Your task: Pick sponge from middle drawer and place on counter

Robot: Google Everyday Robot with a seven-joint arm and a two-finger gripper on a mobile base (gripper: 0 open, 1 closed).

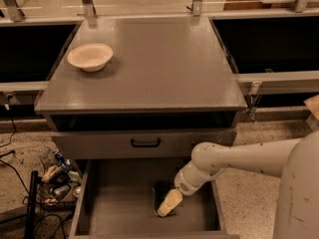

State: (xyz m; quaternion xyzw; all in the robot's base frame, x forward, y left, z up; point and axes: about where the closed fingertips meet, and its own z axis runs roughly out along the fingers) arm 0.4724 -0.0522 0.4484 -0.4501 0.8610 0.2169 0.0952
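The middle drawer (119, 203) stands pulled out at the bottom of the view, showing its flat grey floor. A small dark sponge (159, 192) lies on that floor, right of centre. My gripper (168, 204) comes in from the right on a white arm and reaches down into the drawer. Its cream tip rests right at the sponge and covers part of it. Whether it has hold of the sponge cannot be made out. The grey counter (159, 63) spreads above the drawers.
A cream bowl (90, 57) sits at the counter's back left. A closed drawer front with a black handle (145, 143) lies just above the open drawer. Cables and clutter (55, 180) sit on the floor to the left. Metal rails run behind the counter.
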